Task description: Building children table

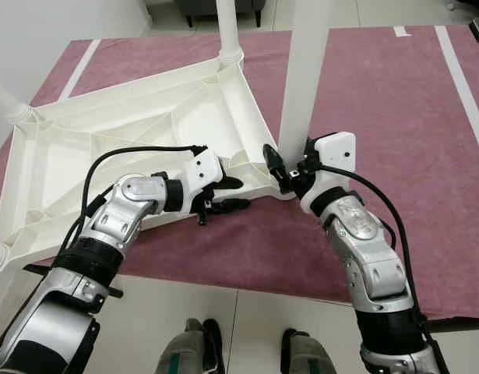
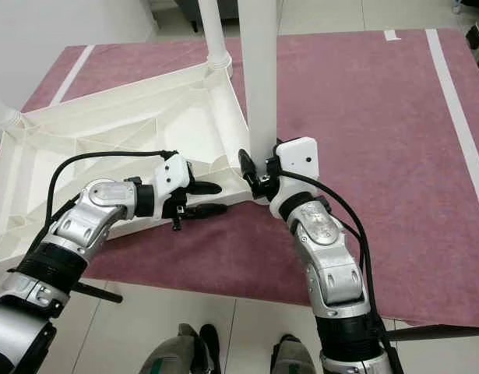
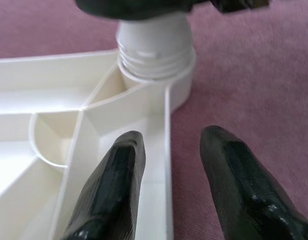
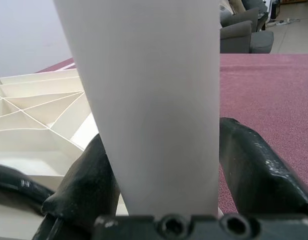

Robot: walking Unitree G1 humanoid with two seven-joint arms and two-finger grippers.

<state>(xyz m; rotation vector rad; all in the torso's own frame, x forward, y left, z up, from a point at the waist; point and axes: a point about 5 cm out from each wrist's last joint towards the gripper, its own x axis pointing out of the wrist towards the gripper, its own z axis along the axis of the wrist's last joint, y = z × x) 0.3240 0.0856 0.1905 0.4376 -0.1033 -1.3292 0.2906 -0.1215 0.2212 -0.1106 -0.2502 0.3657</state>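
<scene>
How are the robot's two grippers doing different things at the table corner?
The right gripper is shut around the white leg; the left gripper is open and holds nothing. The right one reaches from the carpet side, the left one lies over the tabletop's edge. Both have black fingers and meet at one corner.

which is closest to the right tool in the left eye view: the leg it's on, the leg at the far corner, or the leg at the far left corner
1. Leg held by the right tool: the near leg, between its fingers at the tabletop's near corner.
2. Far corner leg, upright beyond it.
3. Far left corner leg, across the tabletop on the robot's left.
</scene>
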